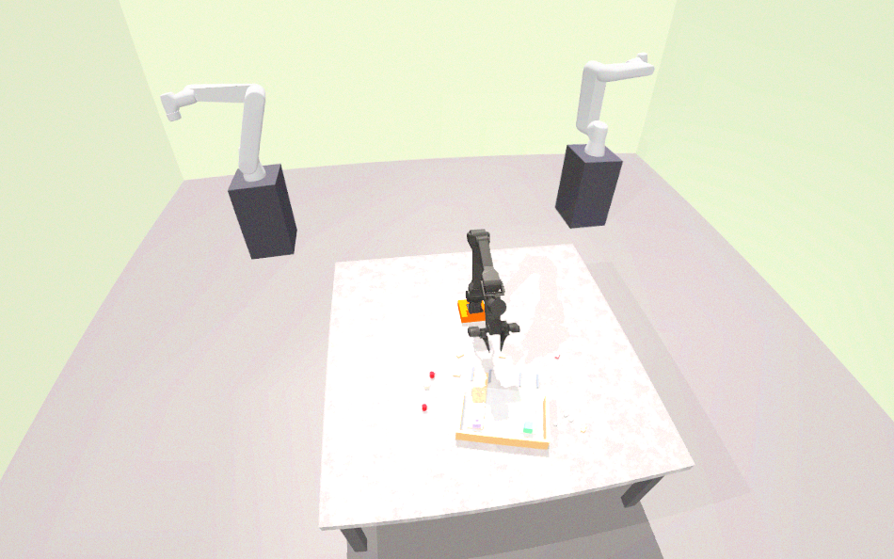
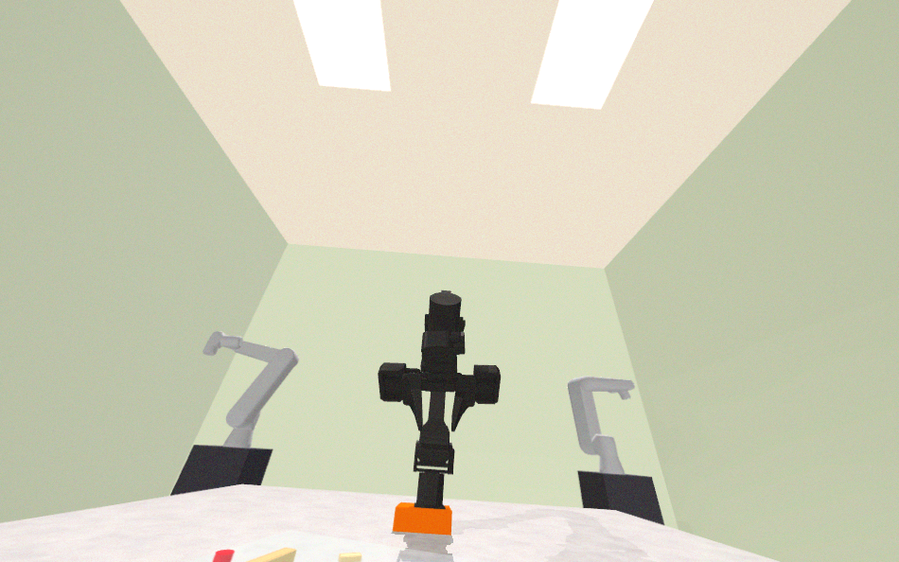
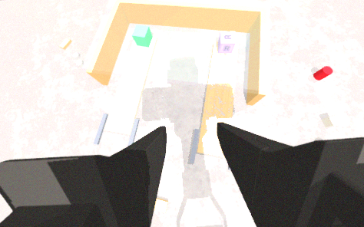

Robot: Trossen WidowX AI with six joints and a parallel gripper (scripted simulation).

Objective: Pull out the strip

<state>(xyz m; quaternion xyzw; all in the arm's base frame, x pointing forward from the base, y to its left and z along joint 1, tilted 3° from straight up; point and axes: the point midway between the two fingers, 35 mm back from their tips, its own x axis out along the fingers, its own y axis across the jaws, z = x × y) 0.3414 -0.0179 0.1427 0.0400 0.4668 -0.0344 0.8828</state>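
Your labelled cube (image 1: 476, 424) (image 3: 226, 43) sits inside the tray (image 1: 502, 440) (image 3: 195, 17), toward the wrist view's 1 o'clock. Its apparent strip (image 3: 219, 100) isn't out; pulling and lifting remain. The tray opens at 6 o'clock, giving you pulling room. Your end effector (image 1: 495, 350) (image 2: 436, 429) (image 3: 191, 129) hovers half-open, holding nothing.

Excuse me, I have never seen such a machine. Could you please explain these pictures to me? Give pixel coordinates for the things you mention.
The machine is one black robot arm on an orange base (image 1: 471, 314) (image 2: 422, 519). Its end effector (image 1: 495, 349) (image 2: 437, 428) (image 3: 191, 129) has two fingers, partly open, holding nothing.

The top picture looks down on the table (image 1: 380, 458). The exterior one looks across the tabletop towards the arm. The wrist one looks past the fingers.

On the table, a walled tray (image 1: 502, 441) (image 3: 189, 16) contains a lettered lilac cube (image 1: 476, 424) (image 3: 226, 43) and a green cube (image 1: 527, 429) (image 3: 142, 36). Small pieces lie around it.
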